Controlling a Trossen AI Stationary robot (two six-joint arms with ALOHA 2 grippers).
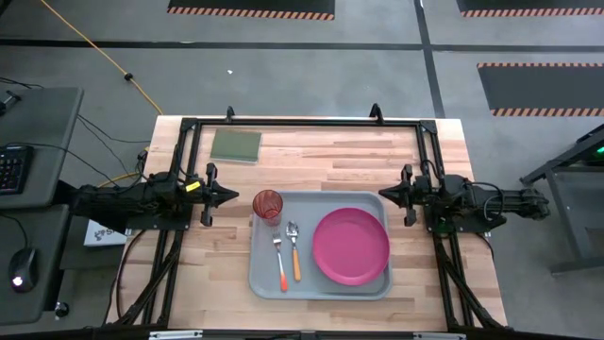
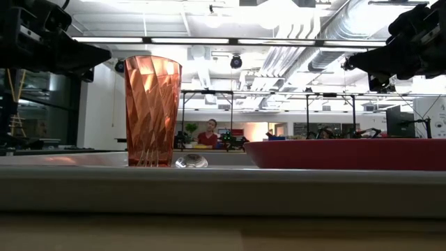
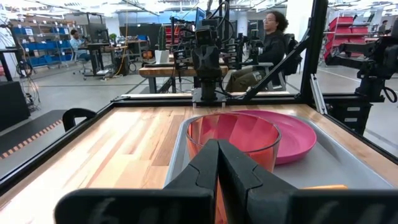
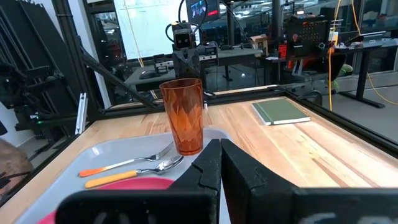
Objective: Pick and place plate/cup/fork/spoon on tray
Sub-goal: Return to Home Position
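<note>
The grey-blue tray [image 1: 321, 283] lies on the table's near middle. On it the magenta plate [image 1: 351, 246] lies flat at the right. The reddish cup [image 1: 268, 204] stands upright at the tray's far left corner. The fork [image 1: 279, 260] and the spoon [image 1: 294, 250] lie side by side between cup and plate. My left gripper [image 1: 234, 196] is shut and empty, left of the cup and above the table. My right gripper [image 1: 383, 194] is shut and empty, above the table beyond the tray's far right corner.
A flat green square pad [image 1: 235, 144] lies at the table's far left. A black frame [image 1: 302, 123] runs along the table's far edge and sides. People sit in the room beyond the table [image 3: 273, 31].
</note>
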